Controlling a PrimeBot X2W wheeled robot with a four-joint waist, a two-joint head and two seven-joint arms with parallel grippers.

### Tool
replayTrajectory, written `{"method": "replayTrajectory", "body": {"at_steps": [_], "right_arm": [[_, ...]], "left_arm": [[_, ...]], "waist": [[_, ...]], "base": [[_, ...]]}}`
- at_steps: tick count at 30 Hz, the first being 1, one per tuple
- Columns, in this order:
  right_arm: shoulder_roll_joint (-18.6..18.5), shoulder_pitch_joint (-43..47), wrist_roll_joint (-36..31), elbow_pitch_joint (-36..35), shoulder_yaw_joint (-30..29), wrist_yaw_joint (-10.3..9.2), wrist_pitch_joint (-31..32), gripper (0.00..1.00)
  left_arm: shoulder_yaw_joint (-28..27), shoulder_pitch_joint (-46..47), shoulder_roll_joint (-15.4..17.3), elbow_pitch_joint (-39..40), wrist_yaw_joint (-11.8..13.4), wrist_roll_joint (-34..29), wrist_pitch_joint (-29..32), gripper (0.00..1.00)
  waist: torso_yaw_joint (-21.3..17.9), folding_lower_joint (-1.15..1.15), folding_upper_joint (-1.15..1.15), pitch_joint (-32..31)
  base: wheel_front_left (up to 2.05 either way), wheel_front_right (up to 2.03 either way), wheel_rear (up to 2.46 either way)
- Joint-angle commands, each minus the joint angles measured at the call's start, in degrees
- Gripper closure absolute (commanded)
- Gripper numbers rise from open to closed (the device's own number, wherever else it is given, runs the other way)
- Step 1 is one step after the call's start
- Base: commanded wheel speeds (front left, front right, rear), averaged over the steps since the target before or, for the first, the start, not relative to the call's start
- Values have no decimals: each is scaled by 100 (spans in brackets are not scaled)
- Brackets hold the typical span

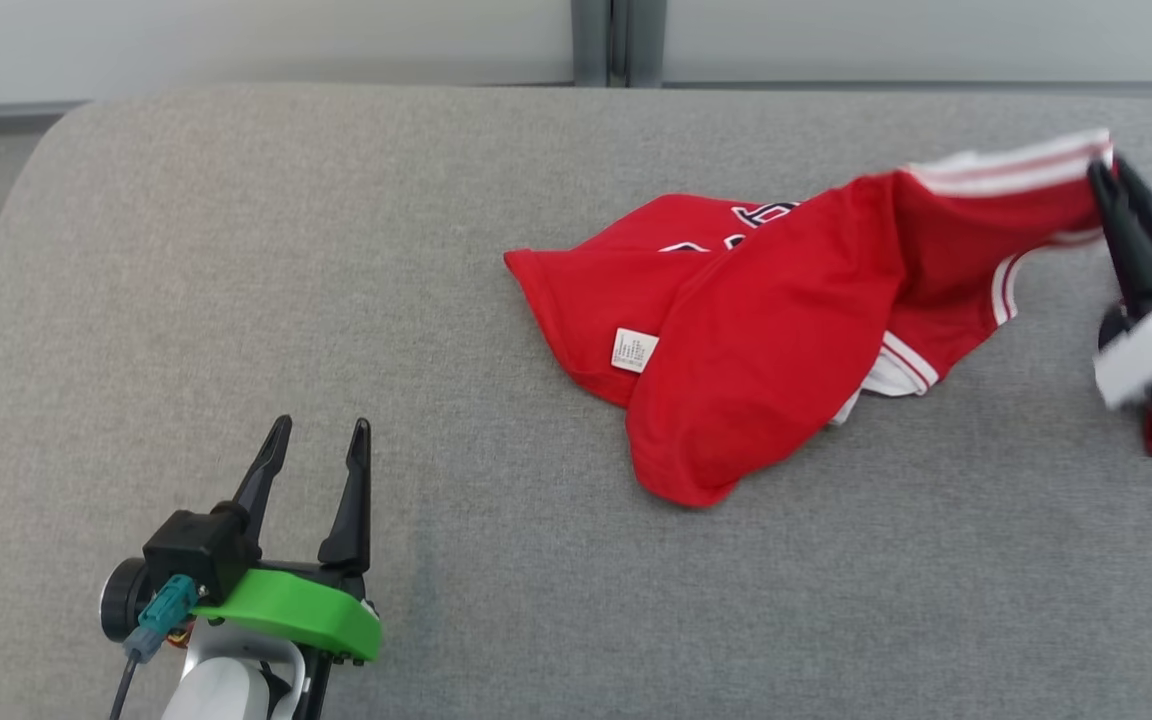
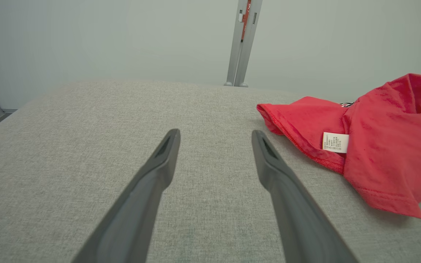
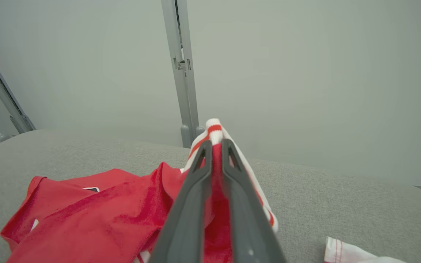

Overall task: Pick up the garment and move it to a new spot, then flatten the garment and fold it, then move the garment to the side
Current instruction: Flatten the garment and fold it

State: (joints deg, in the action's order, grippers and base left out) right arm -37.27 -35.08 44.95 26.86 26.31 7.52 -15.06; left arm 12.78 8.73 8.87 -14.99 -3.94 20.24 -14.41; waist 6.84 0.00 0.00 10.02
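We see a grey pad [image 1: 236, 300] with the red jersey [image 1: 766, 330] crumpled right of centre, one striped end stretched toward the right edge. The right gripper [image 1: 1108, 175] is clamped on that white-striped end, which is held up off the pad. The left gripper [image 1: 321, 425] is over the near left corner, fingers apart and holding nothing, well apart from the jersey. A white label [image 1: 634, 350] faces up on the jersey's left part.

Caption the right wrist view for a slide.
Right hand shut on the white-trimmed edge of a red garment lying crumpled on a grey cushion.
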Motion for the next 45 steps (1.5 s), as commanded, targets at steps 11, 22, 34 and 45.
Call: {"method": "replayTrajectory", "body": {"at_steps": [11,22,34,45], "right_arm": [[-584,2529,173,-1392,-227,-7,960,100],[-543,2833,-236,-837,-441,-7,1769,0],[491,2850,-606,-1853,-1575,-6,823,0],[1726,2786,-997,-1944,-1839,-6,376,0]], "left_arm": [[-5,-203,133,101,59,94,80,0],[45,-161,158,25,86,171,147,0],[38,-93,289,97,86,253,289,0],[186,838,171,-10,-68,927,2097,0]], "waist": [[-378,0,0,-361],[-526,0,0,-442],[-696,0,0,-602],[-1139,0,0,-219]], "base": [[0,0,0],[0,0,0],[0,0,0],[0,0,0]]}}
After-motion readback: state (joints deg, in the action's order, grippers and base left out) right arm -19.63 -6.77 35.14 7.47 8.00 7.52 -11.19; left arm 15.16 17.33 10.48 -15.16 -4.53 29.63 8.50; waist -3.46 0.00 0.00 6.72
